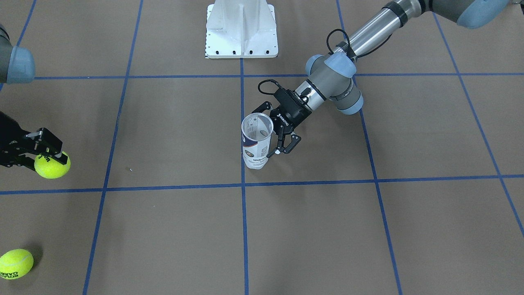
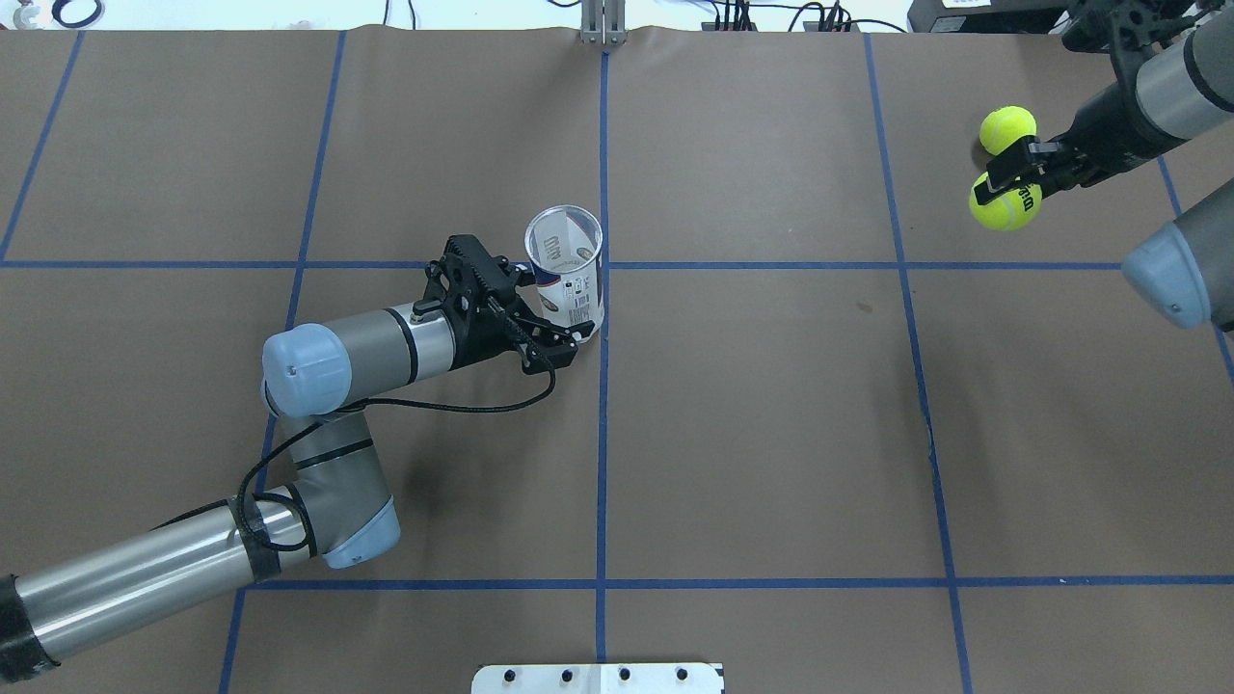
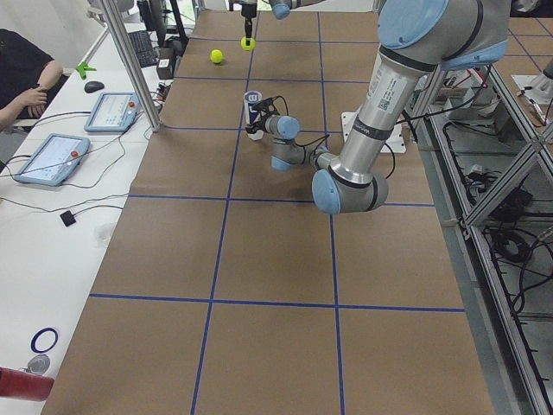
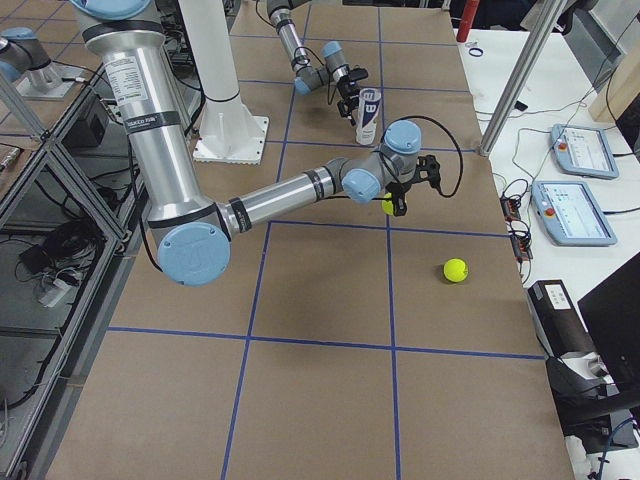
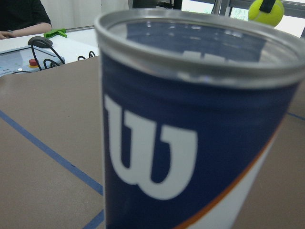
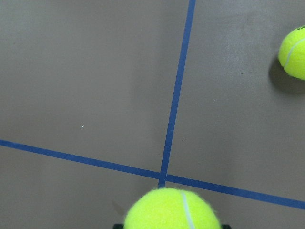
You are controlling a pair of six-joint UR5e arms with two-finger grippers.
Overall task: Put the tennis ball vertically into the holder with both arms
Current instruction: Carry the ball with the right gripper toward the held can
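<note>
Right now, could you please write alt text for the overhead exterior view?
The left pincer is open around an upright, open-topped holder near the middle of the table. At far right, the right pincer holds a tennis ball, with a second ball lying nearby.

Your light: even, bright, from overhead. Soft short shadow beside the loose ball [image 6: 294, 47]. In your left wrist view the holder [image 5: 157, 157] sits too close, blurred; rim glints faintly.
</note>
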